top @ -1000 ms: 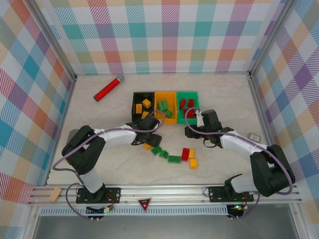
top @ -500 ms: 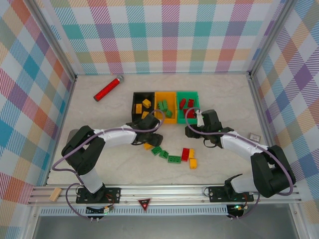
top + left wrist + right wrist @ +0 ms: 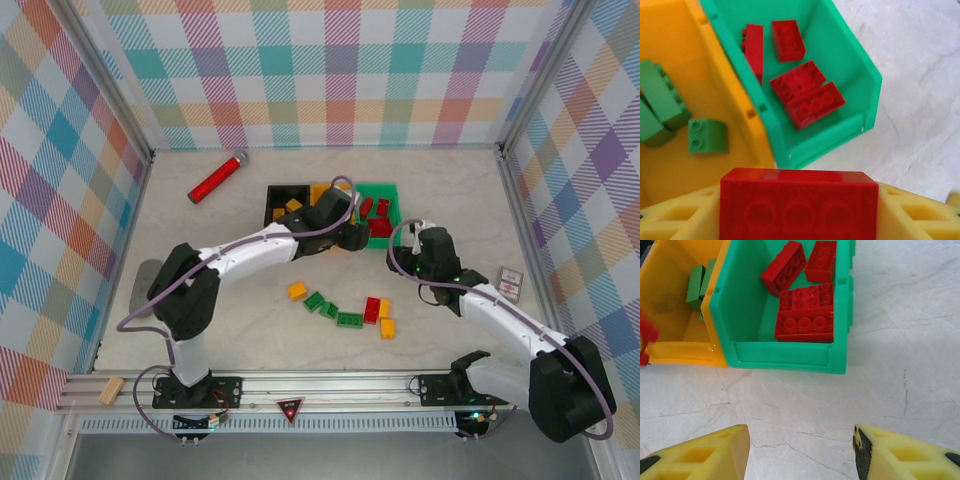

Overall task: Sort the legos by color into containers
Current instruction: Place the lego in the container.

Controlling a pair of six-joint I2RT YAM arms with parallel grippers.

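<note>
Nearest the bases, loose legos [image 3: 349, 319] in green, red and yellow lie in a row on the table [image 3: 230, 330]. Beyond them, the right gripper [image 3: 800, 452] hangs spread and empty just short of the green bin [image 3: 790, 362], which holds red bricks [image 3: 805, 326]. The left gripper [image 3: 352, 234] pinches a red brick [image 3: 799, 202] above the wall shared by the orange bin [image 3: 670, 155] and the green one. The black bin [image 3: 272, 208], partly hidden, seems to hold yellow pieces.
</note>
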